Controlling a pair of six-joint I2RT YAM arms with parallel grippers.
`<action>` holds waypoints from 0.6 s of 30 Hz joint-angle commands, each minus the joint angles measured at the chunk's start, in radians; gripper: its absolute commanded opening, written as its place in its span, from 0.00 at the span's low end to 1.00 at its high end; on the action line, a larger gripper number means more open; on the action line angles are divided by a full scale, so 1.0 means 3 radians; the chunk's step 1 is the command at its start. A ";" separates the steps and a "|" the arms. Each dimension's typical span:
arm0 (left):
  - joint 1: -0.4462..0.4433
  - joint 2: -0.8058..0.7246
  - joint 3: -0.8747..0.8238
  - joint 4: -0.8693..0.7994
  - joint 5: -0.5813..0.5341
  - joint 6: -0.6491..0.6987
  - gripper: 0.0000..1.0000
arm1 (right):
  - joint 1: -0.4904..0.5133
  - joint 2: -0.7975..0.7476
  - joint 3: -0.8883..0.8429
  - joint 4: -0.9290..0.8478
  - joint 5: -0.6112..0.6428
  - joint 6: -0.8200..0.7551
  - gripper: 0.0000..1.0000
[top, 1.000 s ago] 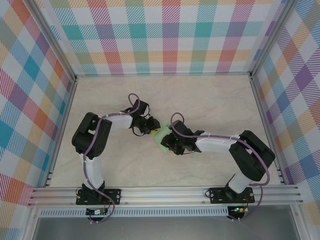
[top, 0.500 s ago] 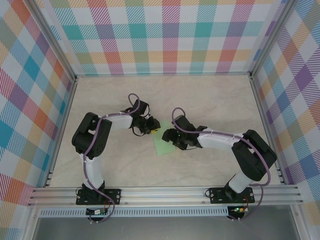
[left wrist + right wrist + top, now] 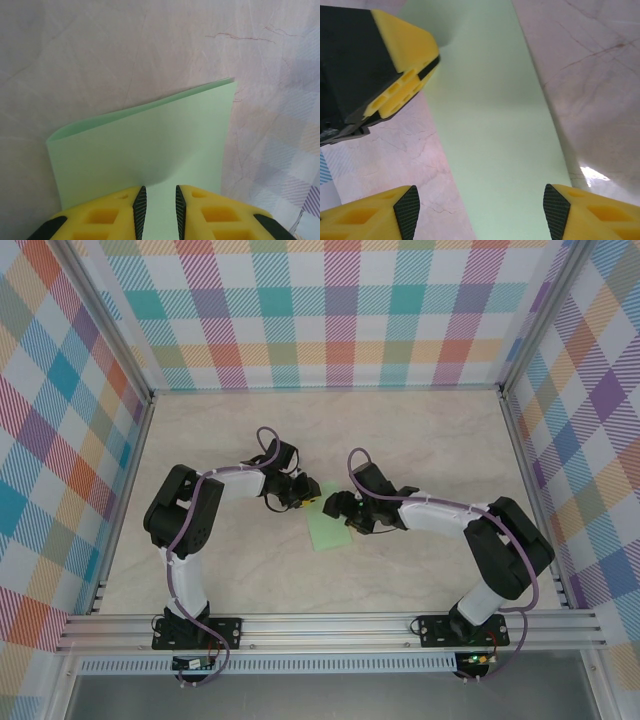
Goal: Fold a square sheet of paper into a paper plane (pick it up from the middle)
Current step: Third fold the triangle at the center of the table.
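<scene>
The square sheet of paper [image 3: 328, 531], pale mint green, lies on the table doubled over into a rectangle, its folded edge lifting a little [image 3: 150, 135]. My left gripper [image 3: 304, 494] is at the paper's far-left edge. Its jaws stand a narrow gap apart [image 3: 159, 200], with the fingertips [image 3: 405, 60] down on the paper and green showing between the pads. My right gripper [image 3: 338, 510] hovers at the paper's right side, open wide [image 3: 481, 205], the sheet [image 3: 490, 125] lying below and nothing gripped between its pads.
The marble-look tabletop [image 3: 420, 440] is bounded by aluminium rails and checked walls [image 3: 330, 310]. Both arms reach in from the near rail and meet at the middle, their purple cables looping above the wrists.
My right gripper has opened, let go of the paper and moved up and toward the far wall. The paper now lies flatter and more exposed. The left gripper has stayed put.
</scene>
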 commanded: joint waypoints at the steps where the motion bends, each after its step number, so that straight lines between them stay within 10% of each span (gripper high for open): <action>1: 0.0027 0.0108 -0.0133 -0.0286 -0.0150 0.0018 0.26 | -0.0039 0.0053 0.0057 -0.0316 0.0082 0.0056 0.69; 18: 0.0026 0.0072 -0.0141 -0.0236 -0.0067 0.0067 0.27 | -0.0082 0.0179 -0.0041 0.0185 -0.0433 0.0007 0.62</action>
